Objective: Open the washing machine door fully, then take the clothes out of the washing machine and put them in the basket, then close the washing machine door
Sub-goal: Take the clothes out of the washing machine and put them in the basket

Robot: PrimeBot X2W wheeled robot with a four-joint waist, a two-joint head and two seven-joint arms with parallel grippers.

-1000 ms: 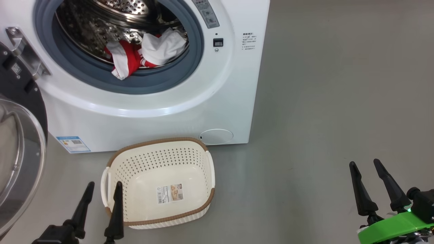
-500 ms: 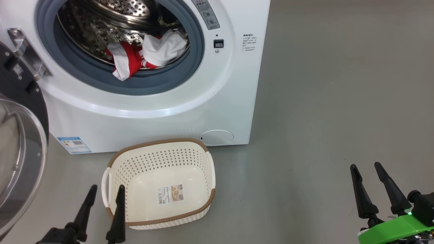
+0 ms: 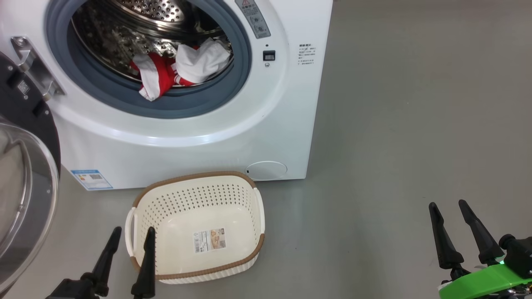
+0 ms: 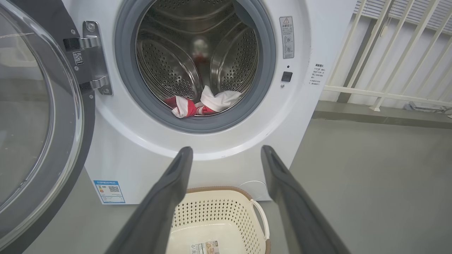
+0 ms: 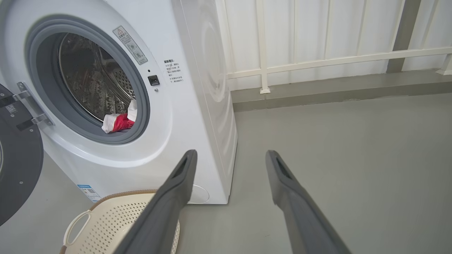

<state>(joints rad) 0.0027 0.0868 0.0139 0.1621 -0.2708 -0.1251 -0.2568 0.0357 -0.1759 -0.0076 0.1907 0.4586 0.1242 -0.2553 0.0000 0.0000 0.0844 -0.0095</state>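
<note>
**Left tool (image 3: 134, 229) drifts a little toward the basket (image 3: 199, 195)**

Its fingers are spread and hold nothing. The right tool (image 3: 447, 204), off the washing machine's (image 3: 187, 137) right corner, is also spread and empty. The cream perforated basket sits before the machine, long axis along its front. Soft red-and-white clothes (image 3: 178, 70) slump at the steel drum's (image 3: 124, 25) front lip. The glossy-rimmed washing machine door (image 3: 25, 199) hangs open at the machine's left.

Entry one, head view: your whole picture sits slightly lower than before, washing machine (image 3: 187, 137), basket (image 3: 259, 207) and right gripper (image 3: 447, 202) alike, a camera shift. Entry two: your left gripper (image 3: 134, 228) has edged a little rightward relative to the basket.
</note>
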